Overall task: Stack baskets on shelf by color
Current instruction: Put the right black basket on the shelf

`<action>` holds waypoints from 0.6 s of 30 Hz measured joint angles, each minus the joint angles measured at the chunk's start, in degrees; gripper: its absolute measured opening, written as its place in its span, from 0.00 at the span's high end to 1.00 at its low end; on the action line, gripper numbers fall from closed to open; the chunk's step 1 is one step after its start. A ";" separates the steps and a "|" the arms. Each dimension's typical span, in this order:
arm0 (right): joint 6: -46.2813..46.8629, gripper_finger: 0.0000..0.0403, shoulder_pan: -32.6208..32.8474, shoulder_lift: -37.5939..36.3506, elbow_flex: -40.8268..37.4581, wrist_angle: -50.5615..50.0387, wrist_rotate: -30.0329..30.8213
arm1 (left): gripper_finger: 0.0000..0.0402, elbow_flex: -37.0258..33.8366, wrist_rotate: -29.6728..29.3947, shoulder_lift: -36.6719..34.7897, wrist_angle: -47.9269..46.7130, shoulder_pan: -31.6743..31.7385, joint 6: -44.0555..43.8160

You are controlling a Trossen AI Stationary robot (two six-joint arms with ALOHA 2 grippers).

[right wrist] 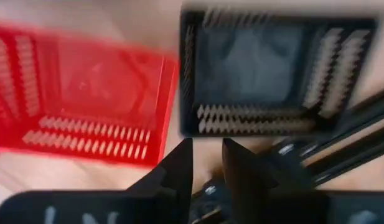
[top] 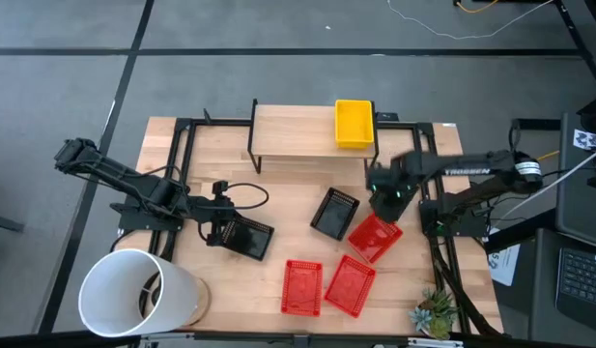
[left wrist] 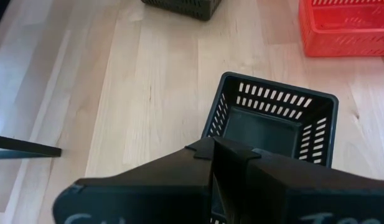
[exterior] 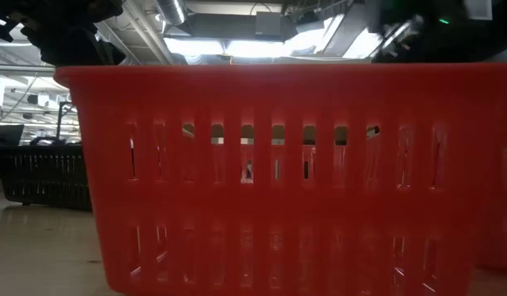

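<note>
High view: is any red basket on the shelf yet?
No. Only a yellow basket sits on the shelf; all three red baskets lie on the table.

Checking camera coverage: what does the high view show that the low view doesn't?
Only the high view: the shelf carrying a yellow basket, the white bucket, the left gripper at a black basket, the right gripper above a tilted red basket, and the table layout. Only the low view: the room's ceiling lights and a red basket's slotted wall close up. Both show red baskets and a black one.
</note>
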 joint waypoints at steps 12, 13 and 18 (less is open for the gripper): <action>12.14 0.79 7.68 -4.36 -14.33 21.94 7.62 | 1.00 0.00 -0.02 0.00 0.04 -0.02 -0.16; 12.13 0.79 7.67 -4.25 -14.33 23.39 8.34 | 1.00 0.00 -0.02 0.00 0.04 -0.02 -0.19; 12.68 0.79 8.29 -1.80 -14.31 28.62 8.65 | 1.00 0.00 -0.02 0.00 0.45 -0.01 -0.26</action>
